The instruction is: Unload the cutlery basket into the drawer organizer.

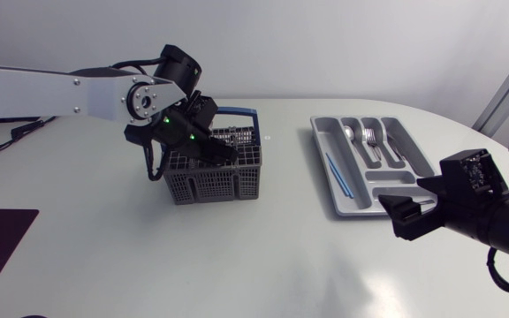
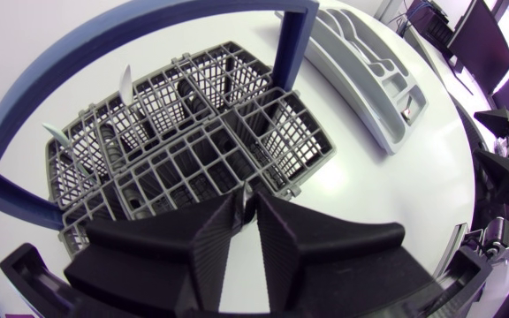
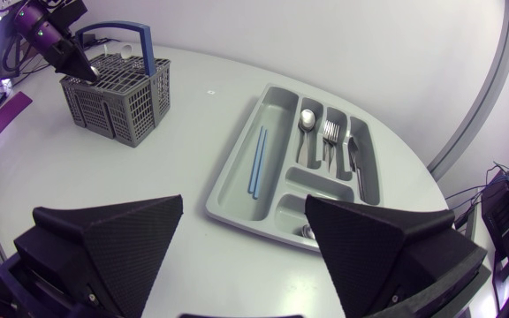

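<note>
Left arm (image 1: pixel 60 88): silver-white link, black joints, a round silver joint cap (image 1: pixel 141 99) with small screws, green indicator lights (image 1: pixel 165 119) and a looped black cable (image 1: pixel 154 166). Right arm (image 1: pixel 484 208): matte black, blocky housings. Fingers (image 3: pixel 113 238): broad black wedges with finely textured faces.

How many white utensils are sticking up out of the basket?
2. One white tip and another stand in the basket's row farthest from the left fingers. More may lie hidden in the mesh.
</note>
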Robot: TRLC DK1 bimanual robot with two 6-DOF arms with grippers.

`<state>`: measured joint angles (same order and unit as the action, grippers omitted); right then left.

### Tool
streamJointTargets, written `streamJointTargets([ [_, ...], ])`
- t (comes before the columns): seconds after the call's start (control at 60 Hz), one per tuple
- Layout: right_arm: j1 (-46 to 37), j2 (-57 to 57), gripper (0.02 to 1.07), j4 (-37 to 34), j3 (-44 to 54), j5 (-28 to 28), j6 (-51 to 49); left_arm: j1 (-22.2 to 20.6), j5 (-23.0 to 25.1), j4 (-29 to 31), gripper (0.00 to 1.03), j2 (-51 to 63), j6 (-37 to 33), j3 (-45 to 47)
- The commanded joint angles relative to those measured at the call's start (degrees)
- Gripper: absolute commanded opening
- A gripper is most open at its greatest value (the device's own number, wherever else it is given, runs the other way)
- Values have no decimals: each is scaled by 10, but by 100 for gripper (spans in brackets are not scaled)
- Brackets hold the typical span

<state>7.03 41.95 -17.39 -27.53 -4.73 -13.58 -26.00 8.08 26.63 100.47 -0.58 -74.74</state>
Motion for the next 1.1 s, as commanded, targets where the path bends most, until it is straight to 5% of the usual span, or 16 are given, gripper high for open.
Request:
streamJointTargets([
  [0.0,-3,-4,102,8,16,-2,-7,-2,6,-2,15,7,-14,-14],
  [0.333,-4,-6,102,15,25,-2,-7,4,8,3,11,8,-13,-20],
  [0.4,-4,-6,102,16,26,-2,-7,15,44,8,3,10,-7,-30],
  [0.967,0,-11,102,30,36,-2,-9,14,26,27,3,-32,-27,-37],
  [1.083,3,-11,102,30,36,-2,-9,27,57,33,3,-39,-20,-38],
])
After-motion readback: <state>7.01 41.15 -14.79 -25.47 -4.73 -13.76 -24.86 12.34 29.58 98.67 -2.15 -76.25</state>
